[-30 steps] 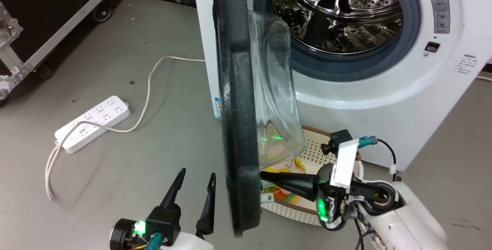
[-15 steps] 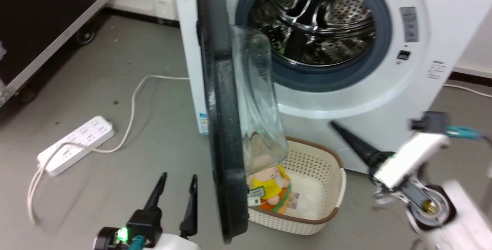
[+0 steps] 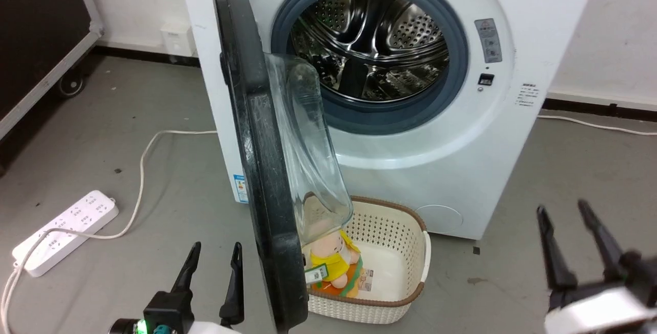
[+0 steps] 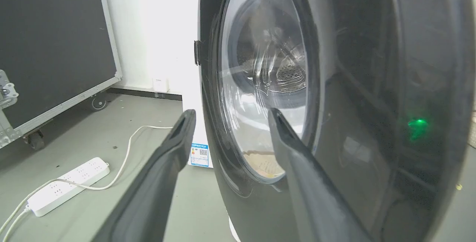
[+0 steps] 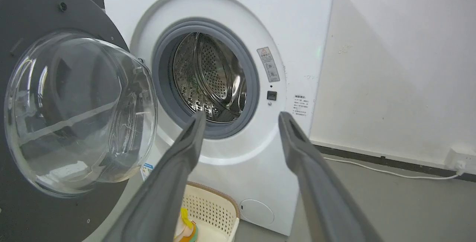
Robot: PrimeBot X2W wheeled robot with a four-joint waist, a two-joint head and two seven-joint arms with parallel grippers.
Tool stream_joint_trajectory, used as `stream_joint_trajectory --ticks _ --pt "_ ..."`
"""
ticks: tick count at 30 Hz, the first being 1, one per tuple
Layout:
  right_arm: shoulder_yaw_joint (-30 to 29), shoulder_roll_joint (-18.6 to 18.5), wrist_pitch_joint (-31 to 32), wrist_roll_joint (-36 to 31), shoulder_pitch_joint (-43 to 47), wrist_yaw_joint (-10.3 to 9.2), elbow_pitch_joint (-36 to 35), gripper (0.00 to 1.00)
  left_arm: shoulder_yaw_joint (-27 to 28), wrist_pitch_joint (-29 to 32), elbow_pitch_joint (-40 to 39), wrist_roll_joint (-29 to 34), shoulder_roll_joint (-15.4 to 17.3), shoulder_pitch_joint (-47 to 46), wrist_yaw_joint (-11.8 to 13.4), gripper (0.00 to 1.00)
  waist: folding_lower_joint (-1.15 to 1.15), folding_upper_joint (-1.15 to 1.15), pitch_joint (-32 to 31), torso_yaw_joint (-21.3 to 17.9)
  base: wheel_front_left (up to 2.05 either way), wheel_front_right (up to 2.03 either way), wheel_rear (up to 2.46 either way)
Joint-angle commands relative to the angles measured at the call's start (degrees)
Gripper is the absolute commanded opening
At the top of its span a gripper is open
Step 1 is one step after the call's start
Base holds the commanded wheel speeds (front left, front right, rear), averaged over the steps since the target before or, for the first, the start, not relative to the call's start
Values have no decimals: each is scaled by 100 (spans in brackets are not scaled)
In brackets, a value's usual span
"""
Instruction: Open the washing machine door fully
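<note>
washing machine door (image 3: 256, 170): we are seeing it standing edge-on, upright, swung out roughly square to the washing machine (image 3: 462, 144) front | left gripper (image 3: 216, 246): jaws spread, empty, sitting just beside the outer black face, the nearer arm | right gripper (image 3: 561, 207): jaws spread, empty, well apart on the inner side | we are judging the remaining swing runs toward our left

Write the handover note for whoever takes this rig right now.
Left gripper: open, empty, beside the outer face of the door.
Right gripper: open, empty, apart from the door, pointing at the washing machine.
Door: swung out, roughly square to the machine's front; drum uncovered; basket on the floor by its lower edge.
Done: door unlatched, swung wide.
Left: probably push it further back, if the hinge allows.
</note>
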Motion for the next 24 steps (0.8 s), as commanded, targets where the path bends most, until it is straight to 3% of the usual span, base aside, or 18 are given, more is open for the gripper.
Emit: stream_joint_trajectory --ticks 1,4,8,24 --pt "-109 240 -36 -228 211 6 -154 100 28 -32 -10 -11 27 74 -58 100 1 0 -11 -39 0 0 0" --pt "-397 731 -44 -822 655 6 -509 100 43 -32 39 -9 42 107 -196 100 1 0 -22 -96 0 0 0" --pt "-636 1044 -46 -1246 1084 6 -719 100 27 -32 119 5 45 155 -333 100 1 0 -28 -149 0 0 0" --pt "-693 1135 -47 -1124 1330 6 -641 100 42 -32 334 48 48 180 -533 100 1 0 -65 -158 0 0 0"
